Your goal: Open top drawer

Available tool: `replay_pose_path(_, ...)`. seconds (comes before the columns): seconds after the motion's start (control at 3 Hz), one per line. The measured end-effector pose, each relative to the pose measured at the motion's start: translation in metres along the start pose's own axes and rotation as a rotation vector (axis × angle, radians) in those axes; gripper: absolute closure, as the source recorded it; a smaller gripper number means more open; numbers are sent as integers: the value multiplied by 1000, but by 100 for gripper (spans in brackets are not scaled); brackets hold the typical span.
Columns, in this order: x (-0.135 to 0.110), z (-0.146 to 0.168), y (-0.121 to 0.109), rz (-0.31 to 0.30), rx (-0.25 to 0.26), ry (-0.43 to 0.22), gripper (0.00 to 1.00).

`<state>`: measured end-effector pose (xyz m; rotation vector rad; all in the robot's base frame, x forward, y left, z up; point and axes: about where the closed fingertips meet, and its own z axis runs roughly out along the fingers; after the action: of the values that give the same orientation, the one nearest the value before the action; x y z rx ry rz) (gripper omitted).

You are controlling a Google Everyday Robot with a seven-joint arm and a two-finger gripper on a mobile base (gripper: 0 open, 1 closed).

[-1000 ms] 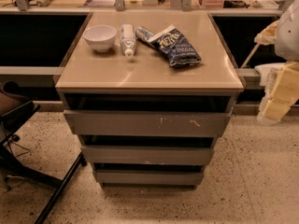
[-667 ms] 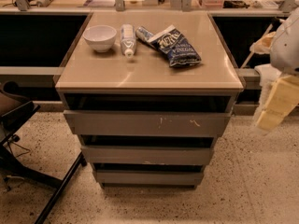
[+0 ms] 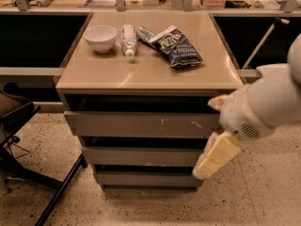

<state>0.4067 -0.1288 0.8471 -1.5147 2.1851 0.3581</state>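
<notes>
My cream fingers (image 3: 218, 154), spread and empty, now sit at the wide grey top drawer's (image 3: 136, 125) 3 o'clock end, closer for pulling.

The end effector (image 3: 207, 136) is at the right end of the top drawer (image 3: 136, 125). Its two yellow fingers (image 3: 217, 155) are spread apart. A dark gap shows above the drawer front. On the tan surface (image 3: 141, 76) sit a white bowl (image 3: 100, 36), a white bottle (image 3: 128, 39) lying down and a blue chip bag (image 3: 178, 47).
</notes>
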Motion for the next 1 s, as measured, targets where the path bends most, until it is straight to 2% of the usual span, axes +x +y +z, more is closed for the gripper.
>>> replay_pose_path(0.33, -6, 90, 13, 126, -92, -67, 0)
replay_pose_path(0.67, -10, 97, -2, 148, -36, -101, 0)
replay_pose_path(1.0, -10, 97, -2, 147, -36, -101, 0)
